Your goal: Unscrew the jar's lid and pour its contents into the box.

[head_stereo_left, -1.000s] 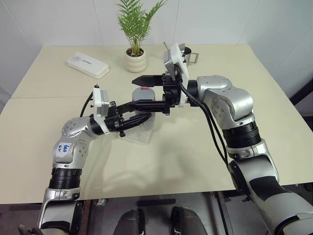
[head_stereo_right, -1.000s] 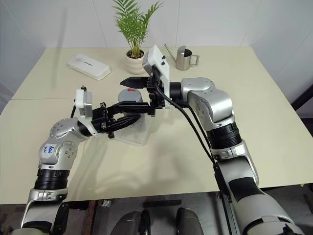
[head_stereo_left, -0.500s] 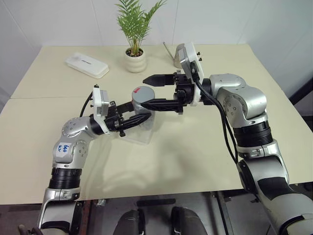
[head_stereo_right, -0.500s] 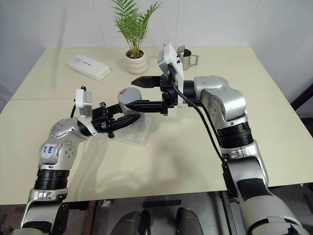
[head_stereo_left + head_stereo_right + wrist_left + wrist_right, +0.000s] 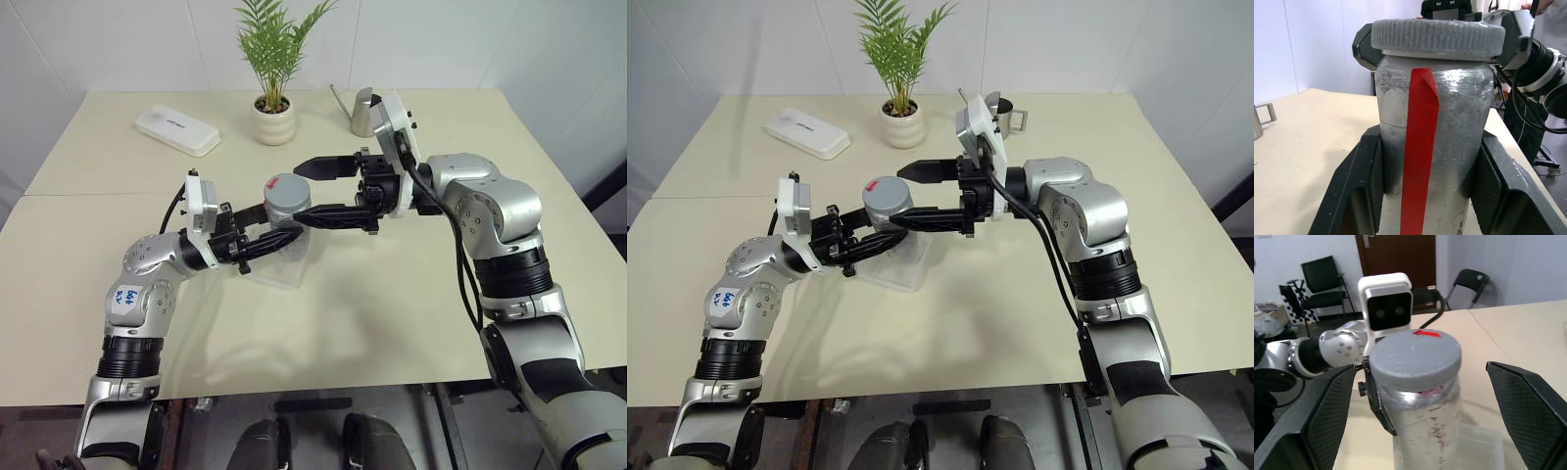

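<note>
Right gripper (image 5: 312,189) drew back rightward, jaws wide apart beside ribbed grey lid (image 5: 286,185) (still on). Left gripper (image 5: 1425,181) clamps silver-grey red-striped jar (image 5: 1431,147) above clear plastic box (image 5: 279,268). Next: grip lid, twist.

Silver jar (image 5: 1430,147), red stripe, lid (image 5: 1415,360) on, upright in left gripper (image 5: 279,230) above clear box (image 5: 279,264).

right gripper (image 5: 313,192) | drew back rightward off the lid (image 5: 287,185) | jaws spread
</note>
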You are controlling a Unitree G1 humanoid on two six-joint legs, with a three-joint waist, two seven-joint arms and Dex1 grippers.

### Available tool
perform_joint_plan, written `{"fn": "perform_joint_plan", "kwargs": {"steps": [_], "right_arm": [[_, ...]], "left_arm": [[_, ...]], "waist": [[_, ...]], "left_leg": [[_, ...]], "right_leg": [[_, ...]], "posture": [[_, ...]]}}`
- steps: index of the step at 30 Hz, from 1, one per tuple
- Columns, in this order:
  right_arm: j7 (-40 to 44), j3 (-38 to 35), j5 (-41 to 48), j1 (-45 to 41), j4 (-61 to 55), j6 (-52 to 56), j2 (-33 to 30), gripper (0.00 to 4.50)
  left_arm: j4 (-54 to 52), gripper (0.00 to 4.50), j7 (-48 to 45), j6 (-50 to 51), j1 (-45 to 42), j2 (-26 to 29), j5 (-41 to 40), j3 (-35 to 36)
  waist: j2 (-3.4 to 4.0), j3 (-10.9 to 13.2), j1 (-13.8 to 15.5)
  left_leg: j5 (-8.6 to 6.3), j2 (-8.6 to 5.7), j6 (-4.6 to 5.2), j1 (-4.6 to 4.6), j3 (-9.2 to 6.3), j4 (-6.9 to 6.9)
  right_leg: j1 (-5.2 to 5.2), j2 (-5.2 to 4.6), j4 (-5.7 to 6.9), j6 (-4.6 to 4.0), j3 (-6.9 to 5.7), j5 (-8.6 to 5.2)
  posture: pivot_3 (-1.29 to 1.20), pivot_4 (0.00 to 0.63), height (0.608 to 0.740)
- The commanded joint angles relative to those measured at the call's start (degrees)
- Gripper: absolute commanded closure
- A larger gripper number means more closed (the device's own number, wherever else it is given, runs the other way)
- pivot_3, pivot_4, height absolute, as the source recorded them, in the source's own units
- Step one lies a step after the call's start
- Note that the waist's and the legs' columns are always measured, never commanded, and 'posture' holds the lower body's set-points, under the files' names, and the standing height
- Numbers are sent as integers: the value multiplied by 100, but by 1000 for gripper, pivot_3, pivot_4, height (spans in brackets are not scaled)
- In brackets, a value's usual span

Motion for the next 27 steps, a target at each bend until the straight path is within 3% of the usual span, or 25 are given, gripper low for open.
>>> {"fn": "perform_joint_plan", "kwargs": {"steps": [1, 22, 25, 27], "right_arm": [[-23, -181, 101, -158, -132, -78, 14, 27], [-255, 133, -158, -327, -70, -87, 446, 27], [-262, 113, -140, -331, -67, -82, 460, 588], [-274, 94, -132, -332, -68, -97, 476, 1236]], "left_arm": [[-221, 2528, -14, -24, 36, 60, -110, 103], [-256, 2528, 15, -5, 51, 53, -112, 105], [-253, 2528, 12, -8, 53, 58, -111, 109], [-255, 2528, 14, -8, 54, 57, -110, 108]], "waist": [[0, 0, 0], [0, 0, -2], [0, 0, -3], [0, 0, -3]], "left_leg": [[0, 0, 0, 0, 0, 0], [0, 0, 0, 0, 0, 0], [0, 1, 0, 0, 0, 0], [0, 0, 0, 0, 0, 0]], "right_leg": [[0, 0, 0, 0, 0, 0], [0, 0, 1, 0, 0, 0], [0, 0, 1, 0, 0, 0], [0, 0, 1, 0, 1, 0]], "posture": [[0, 150, 740], [0, 150, 740], [0, 150, 740], [0, 150, 740]]}}
